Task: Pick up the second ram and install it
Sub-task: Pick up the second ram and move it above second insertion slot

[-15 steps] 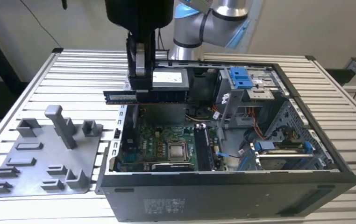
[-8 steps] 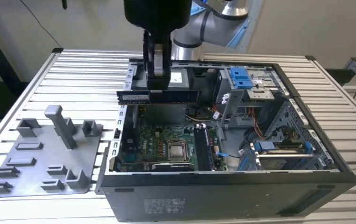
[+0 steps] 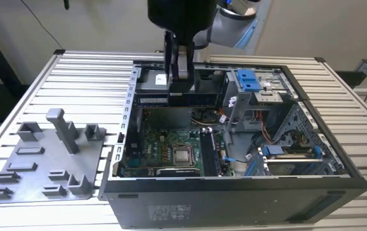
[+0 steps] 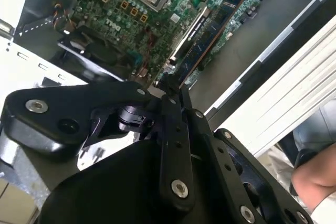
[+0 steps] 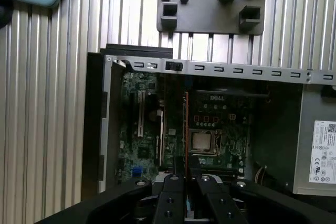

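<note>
My gripper [image 3: 180,88] hangs over the back part of the open computer case [image 3: 235,192], shut on the second ram [image 3: 196,99]. The stick is a long dark board with black chips, held level and above the motherboard [image 3: 161,144]. In the second wrist view the ram [image 4: 210,38] runs out from the gripper [image 4: 171,85] over the board. In the first wrist view the ram [image 5: 186,129] is edge-on, a thin line rising from the gripper [image 5: 186,176] beside the processor [image 5: 202,141]. The long black memory slots [image 3: 209,151] lie near the case's front, to the right of the processor [image 3: 182,155].
A grey fixture plate [image 3: 42,159] with upright holders lies on the slatted table at the exterior view's left. Blue drive brackets [image 3: 248,79], loose cables [image 3: 219,118] and a metal drive cage [image 3: 293,159] crowd the case's right half. A person's arm [image 4: 315,177] is beside the table.
</note>
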### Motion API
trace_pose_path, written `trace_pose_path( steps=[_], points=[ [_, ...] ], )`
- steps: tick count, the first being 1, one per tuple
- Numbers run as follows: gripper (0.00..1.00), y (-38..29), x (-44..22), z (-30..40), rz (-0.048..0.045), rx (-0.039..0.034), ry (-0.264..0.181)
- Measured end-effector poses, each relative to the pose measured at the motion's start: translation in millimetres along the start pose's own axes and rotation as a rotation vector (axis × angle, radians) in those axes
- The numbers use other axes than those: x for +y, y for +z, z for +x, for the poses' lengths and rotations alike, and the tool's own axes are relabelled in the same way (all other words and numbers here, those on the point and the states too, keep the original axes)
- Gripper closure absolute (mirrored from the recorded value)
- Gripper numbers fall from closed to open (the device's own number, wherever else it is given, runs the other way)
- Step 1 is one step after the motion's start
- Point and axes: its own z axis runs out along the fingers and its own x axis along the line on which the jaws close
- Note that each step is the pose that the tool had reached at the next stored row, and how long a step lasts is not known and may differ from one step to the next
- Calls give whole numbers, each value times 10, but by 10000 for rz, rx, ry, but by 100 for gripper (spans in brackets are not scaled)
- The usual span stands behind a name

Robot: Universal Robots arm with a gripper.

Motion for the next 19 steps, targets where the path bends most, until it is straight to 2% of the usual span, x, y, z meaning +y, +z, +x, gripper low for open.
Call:
trace_pose_path(
  steps=[19],
  points=[
    [86,-11,-452,19,0,0,1]
  ],
)
